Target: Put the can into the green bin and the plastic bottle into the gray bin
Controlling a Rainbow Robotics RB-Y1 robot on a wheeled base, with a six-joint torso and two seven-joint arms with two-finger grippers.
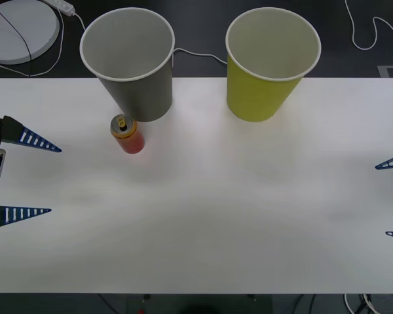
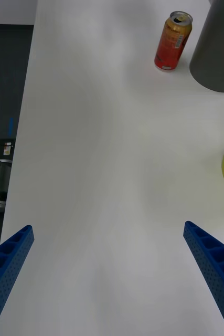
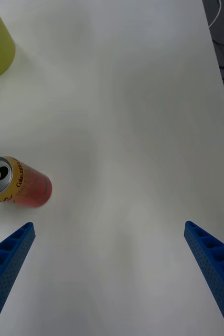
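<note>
White table [image 1: 249, 216], can [image 1: 127, 134] beside gray bin [image 1: 128, 62]

White table [image 1: 203, 216] has the gray bin [image 1: 130, 62] and green bin [image 1: 270, 62] standing at the far edge, the can [image 1: 127, 134] upright just beside the gray one, nearer the left fingers [image 1: 34, 141].
</note>
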